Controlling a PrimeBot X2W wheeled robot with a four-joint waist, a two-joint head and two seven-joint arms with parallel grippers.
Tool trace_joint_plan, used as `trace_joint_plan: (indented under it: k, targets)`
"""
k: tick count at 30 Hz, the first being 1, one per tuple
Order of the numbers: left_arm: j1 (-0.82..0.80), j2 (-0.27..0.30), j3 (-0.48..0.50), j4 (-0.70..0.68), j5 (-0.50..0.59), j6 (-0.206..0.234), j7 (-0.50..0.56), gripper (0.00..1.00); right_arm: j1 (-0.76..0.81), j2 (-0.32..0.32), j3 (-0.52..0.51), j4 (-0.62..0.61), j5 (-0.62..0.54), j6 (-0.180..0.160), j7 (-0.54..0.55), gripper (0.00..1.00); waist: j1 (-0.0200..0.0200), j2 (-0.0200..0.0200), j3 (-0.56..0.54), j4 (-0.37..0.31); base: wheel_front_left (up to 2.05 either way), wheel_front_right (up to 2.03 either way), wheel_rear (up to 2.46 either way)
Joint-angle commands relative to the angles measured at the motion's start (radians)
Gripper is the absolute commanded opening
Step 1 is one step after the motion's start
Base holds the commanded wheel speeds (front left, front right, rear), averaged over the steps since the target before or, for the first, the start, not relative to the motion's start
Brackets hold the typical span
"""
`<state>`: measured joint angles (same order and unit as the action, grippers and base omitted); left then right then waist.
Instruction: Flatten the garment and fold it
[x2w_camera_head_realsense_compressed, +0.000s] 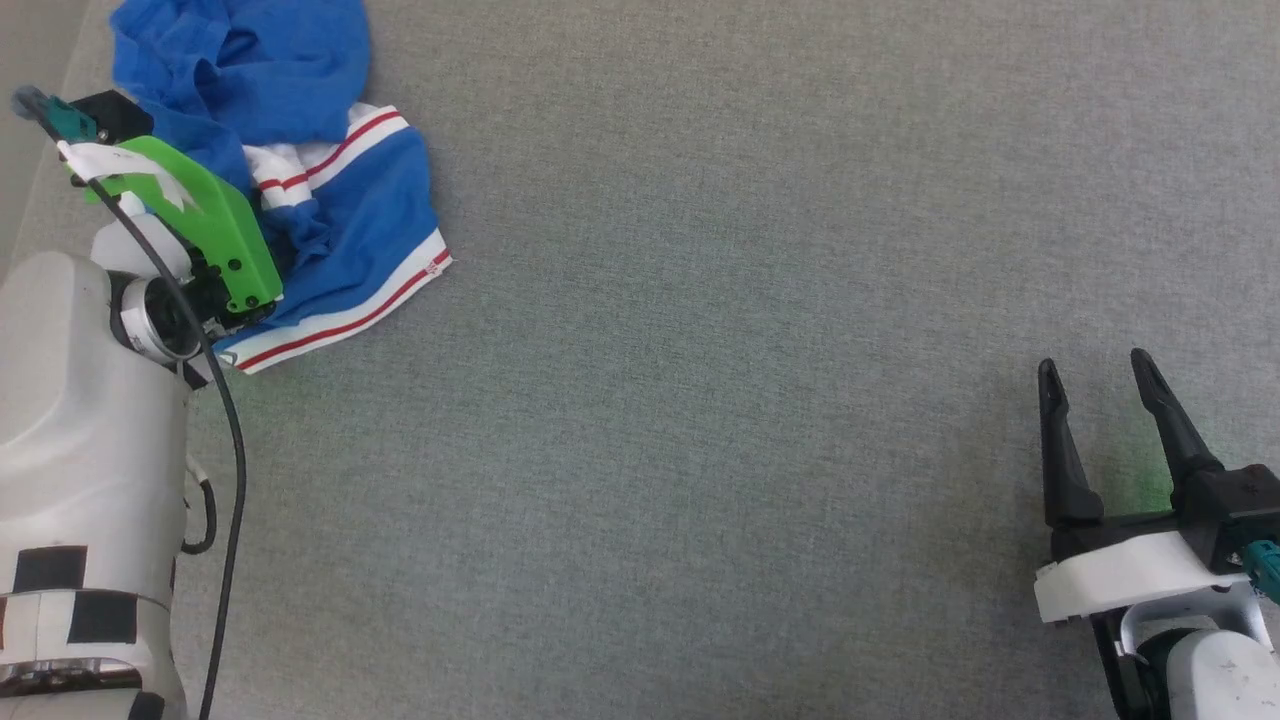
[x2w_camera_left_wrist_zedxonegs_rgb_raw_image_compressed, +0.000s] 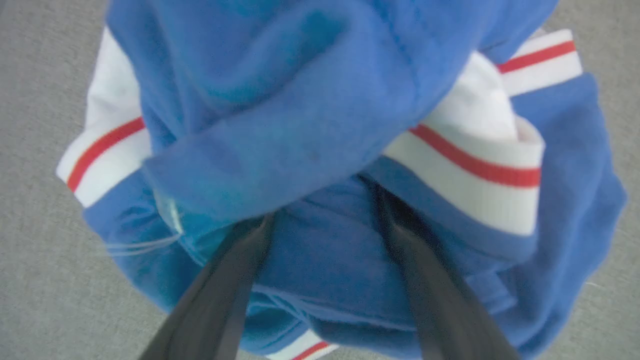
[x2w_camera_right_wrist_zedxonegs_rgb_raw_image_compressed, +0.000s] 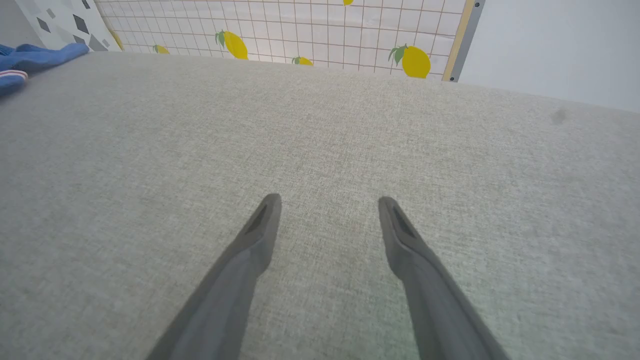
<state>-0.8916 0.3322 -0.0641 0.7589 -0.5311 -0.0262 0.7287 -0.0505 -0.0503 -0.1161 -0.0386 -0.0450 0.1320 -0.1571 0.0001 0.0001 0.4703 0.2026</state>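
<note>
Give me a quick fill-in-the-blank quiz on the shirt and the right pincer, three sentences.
1. The shirt lies crumpled on the robot's ____ side.
2. The stripe on its white trim is ____.
3. The right pincer, away from the shirt, has its jaws ____.
Missing words: left; red; open.
</note>
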Motion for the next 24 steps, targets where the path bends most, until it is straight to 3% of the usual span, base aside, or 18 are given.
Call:
trace_joint_plan:
  k: [1, 6, 13, 24]
  targets:
    - [0.017, -0.023, -0.011, 0.009, -0.005, 0.001, 0.01, 0.04, -0.008, 0.0, 0.0, -0.008, -0.005, -0.001, 0.002, 1.0, -0.0001, -0.0001, -0.002, 0.002, 0.0, 0.0, 0.0]
    - [0.024, -0.019, 0.007, -0.007, -0.021, -0.013, -0.058, 0.0, -0.009, 0.0, 0.0, -0.003, -0.006, -0.001, 0.004, 1.0, -0.0001, -0.0001, -0.022, 0.011, 0.0, 0.0, 0.0]
    - [0.014, -0.003, 0.035, -0.068, 0.002, 0.011, -0.245, 0.0, 0.003, 0.0, 0.014, 0.031, 0.011, -0.001, -0.009, 1.0, -0.0001, -0.0001, -0.097, 0.029, 0.0, 0.0, 0.0]
    - [-0.094, 0.044, 0.018, -0.165, 0.053, -0.026, -0.433, 0.0, 0.028, 0.0, 0.037, 0.134, 0.062, -0.001, -0.052, 1.0, -0.0001, -0.0001, -0.262, 0.025, 0.0, 0.0, 0.0]
